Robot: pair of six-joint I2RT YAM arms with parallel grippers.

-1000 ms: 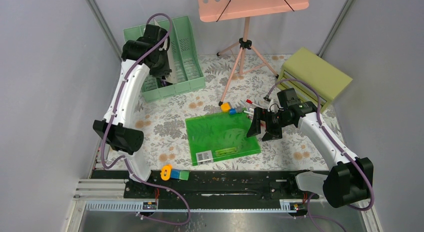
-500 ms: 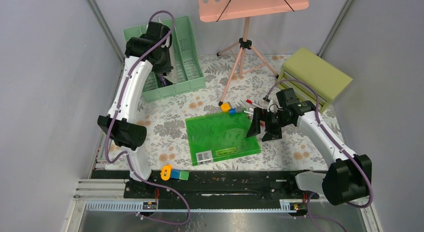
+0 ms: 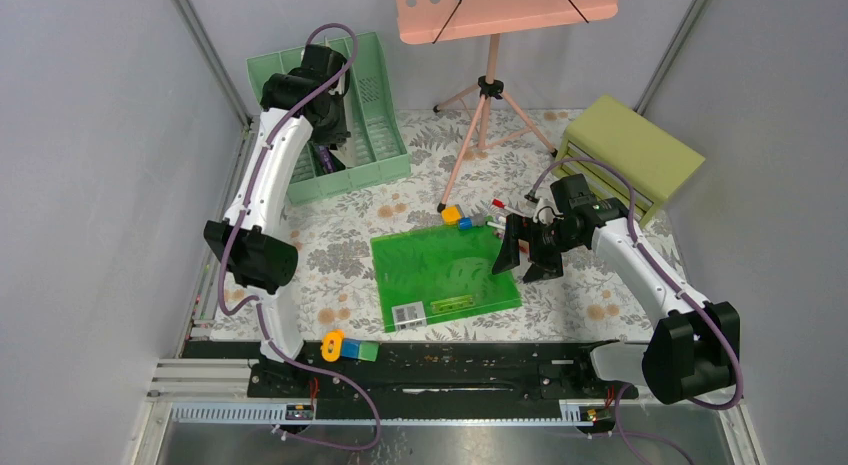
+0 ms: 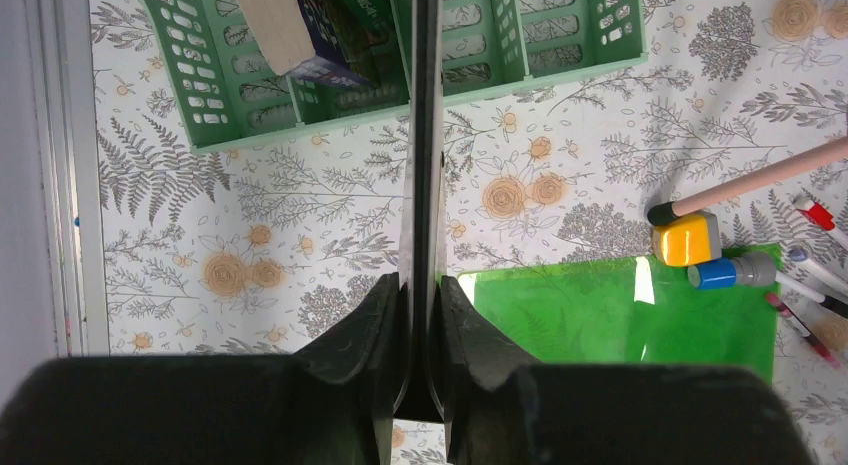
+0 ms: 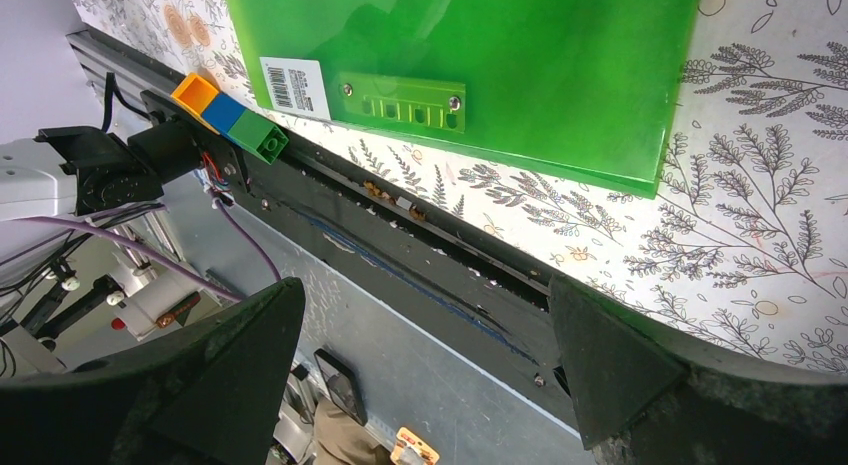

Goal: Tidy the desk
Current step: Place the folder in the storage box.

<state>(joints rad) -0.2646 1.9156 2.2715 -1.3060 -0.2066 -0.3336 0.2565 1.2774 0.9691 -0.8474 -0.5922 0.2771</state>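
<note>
Desk [image 3: 420, 175]: flower-print top, fills the floor of the frame between the rails, with nearly everything sitting on it.

Far left: green rack [image 3: 368, 105] on the desk, with a book [image 4: 300, 30] leaning in one slot. Left tool [image 4: 420, 285] hangs over the rack's near edge, pressed together on a thin dark sheet [image 4: 424, 135]. The sheet is seen edge-on and runs up across the rack; can't tell what it is.

Near left edge: row of blocks [image 3: 348, 347], orange, blue and green, touching the black rail.

Centre: green clipboard [image 3: 440, 275] flat on the desk, barcode label at its near corner. Just past its far edge are a yellow block [image 4: 686, 239], a blue-capped marker [image 4: 720, 273] and a few pens [image 3: 492, 213], beside a foot of the pink stand [image 3: 490, 85].

Right: right tool [image 3: 522, 257] spread wide, over the clipboard's right edge, pinching nothing.

Far right: olive drawer box [image 3: 628, 150].
</note>
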